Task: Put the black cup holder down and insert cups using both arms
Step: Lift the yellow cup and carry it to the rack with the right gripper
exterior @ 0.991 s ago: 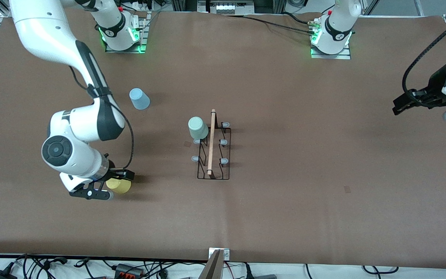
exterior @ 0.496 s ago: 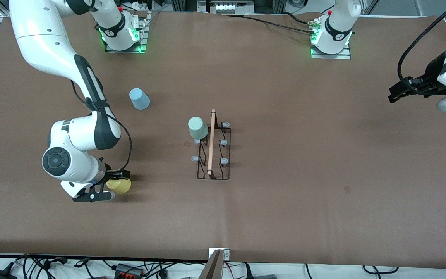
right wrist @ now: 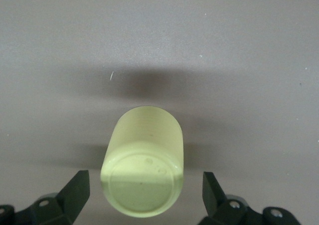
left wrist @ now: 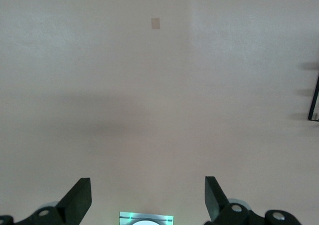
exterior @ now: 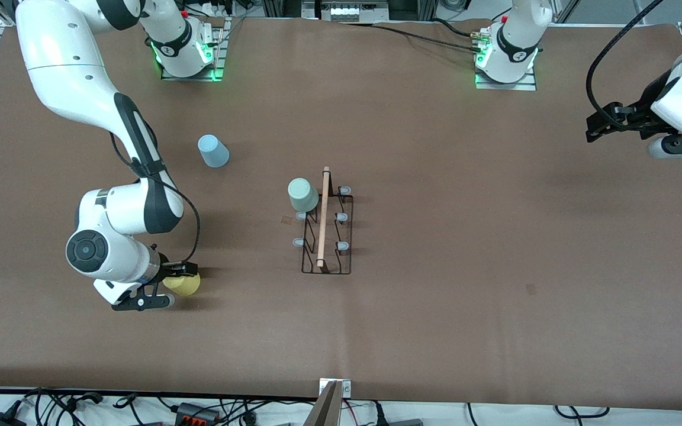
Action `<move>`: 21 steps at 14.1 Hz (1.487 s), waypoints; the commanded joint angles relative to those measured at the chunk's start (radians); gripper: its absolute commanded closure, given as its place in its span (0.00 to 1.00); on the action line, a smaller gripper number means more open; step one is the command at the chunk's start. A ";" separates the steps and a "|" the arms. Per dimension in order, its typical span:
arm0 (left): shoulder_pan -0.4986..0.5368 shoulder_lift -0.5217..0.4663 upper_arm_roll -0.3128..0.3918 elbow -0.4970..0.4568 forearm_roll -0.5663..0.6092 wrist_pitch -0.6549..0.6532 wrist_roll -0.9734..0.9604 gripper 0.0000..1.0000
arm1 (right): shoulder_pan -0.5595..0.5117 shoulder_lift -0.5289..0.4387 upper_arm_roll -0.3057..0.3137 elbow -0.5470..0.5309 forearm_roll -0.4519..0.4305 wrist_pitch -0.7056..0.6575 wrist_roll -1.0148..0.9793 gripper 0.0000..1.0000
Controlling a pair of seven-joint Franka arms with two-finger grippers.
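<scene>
Since the earlier frames, the right arm has been lowered slightly over the yellow cup [exterior: 182, 284], and the left arm has been moved slightly farther from the front camera.

On the table, the black cup holder [exterior: 325, 228] is seen standing near the middle, with the pale green cup [exterior: 302, 194] seated on one of its pegs at the end farther from the front camera. The light blue cup [exterior: 213, 150] is set mouth-down on the table, toward the right arm's end. The yellow cup is found nearer to the front camera, also mouth-down.

The right pincer [right wrist: 144, 187] is held wide open around the yellow cup, with nothing gripped yet; the cup is seen between the fingers but apart from both. The left pincer [left wrist: 148, 197] is held wide open and empty over bare table, where that arm waits.

A slip may be caused if the tapered, smooth cup is squeezed too high. The cup may also be tipped or pushed aside if one finger touches first.
</scene>
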 commanded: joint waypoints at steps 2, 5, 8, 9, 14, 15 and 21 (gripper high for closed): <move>0.004 0.001 0.011 0.038 -0.007 -0.029 0.040 0.00 | -0.015 0.020 0.013 0.026 -0.015 0.005 -0.020 0.29; 0.002 0.013 0.008 0.049 -0.007 -0.018 0.042 0.00 | -0.014 0.014 0.013 0.051 -0.013 -0.009 -0.031 0.66; 0.002 0.013 0.005 0.050 -0.007 -0.018 0.042 0.00 | -0.009 0.004 0.026 0.121 -0.002 -0.076 -0.040 0.72; 0.004 0.013 0.008 0.050 -0.009 -0.017 0.042 0.00 | -0.006 -0.011 0.048 0.163 -0.002 -0.108 -0.040 0.72; 0.024 0.019 0.011 0.049 -0.009 0.009 0.043 0.00 | -0.009 -0.059 0.253 0.230 0.024 -0.208 0.092 0.72; 0.032 0.022 0.011 0.049 -0.014 0.009 0.043 0.00 | -0.006 -0.060 0.273 0.230 0.024 -0.211 0.128 0.72; 0.041 0.031 0.010 0.049 -0.018 0.011 0.043 0.00 | 0.107 -0.091 0.287 0.229 0.018 -0.248 0.405 0.71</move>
